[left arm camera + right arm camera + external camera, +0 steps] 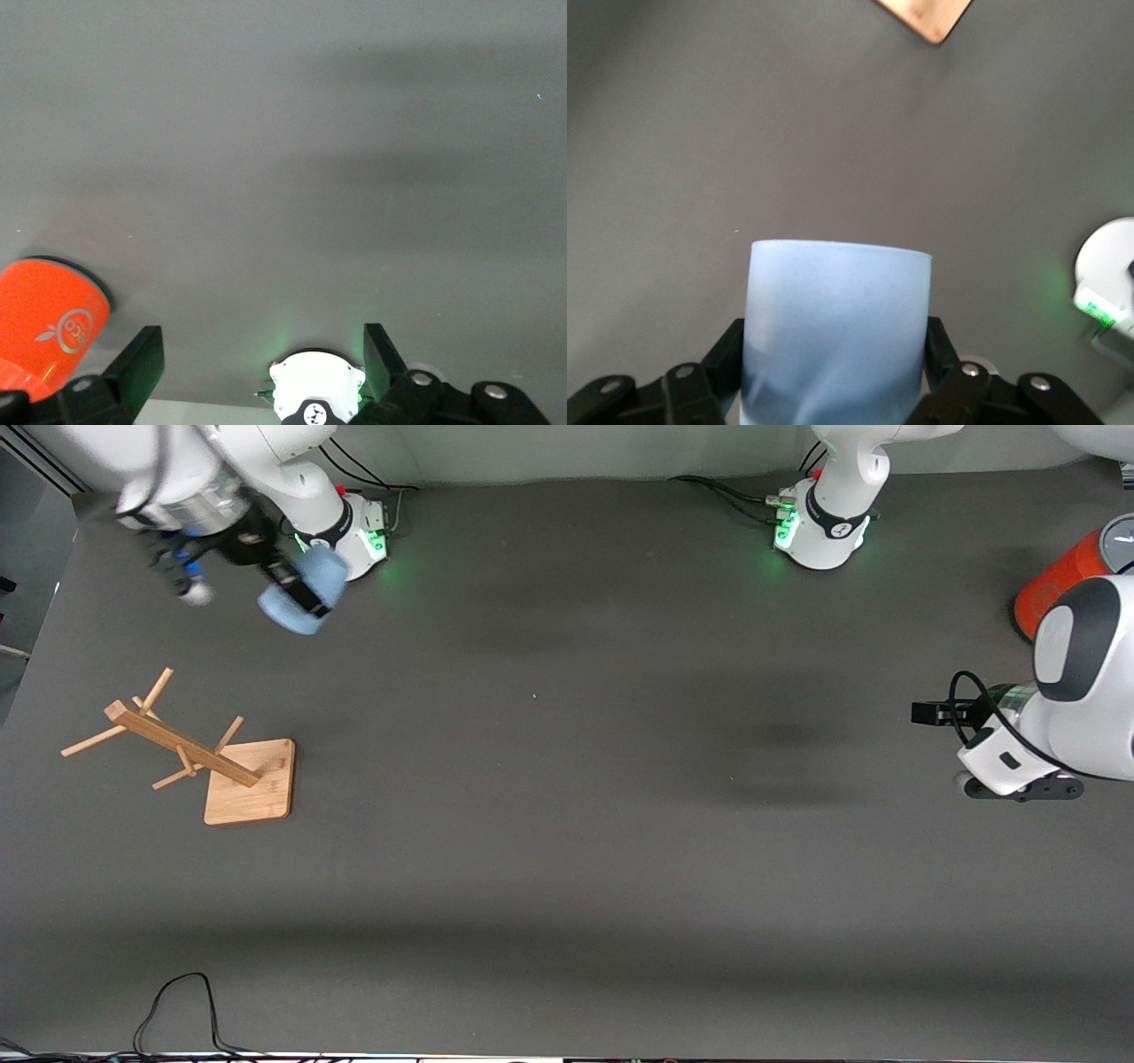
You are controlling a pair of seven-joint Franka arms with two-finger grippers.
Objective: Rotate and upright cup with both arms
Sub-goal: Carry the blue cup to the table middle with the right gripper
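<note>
The pale-blue cup (326, 571) hangs in the air, tilted on its side, over the table beside the right arm's base (359, 531). My right gripper (297, 592) is shut on it, one black finger across its wall. In the right wrist view the cup (837, 328) fills the space between the two fingers (725, 350), which press on its sides. My left gripper (926, 713) is open and empty, held over the left arm's end of the table. In the left wrist view its fingers (142, 354) stand wide apart with bare table between them.
A wooden rack (182, 744) on a square base (252, 784) stands near the right arm's end, nearer the front camera than the cup. An orange-red cylinder (1059, 580) with a grey top stands at the left arm's end, also seen in the left wrist view (49, 319).
</note>
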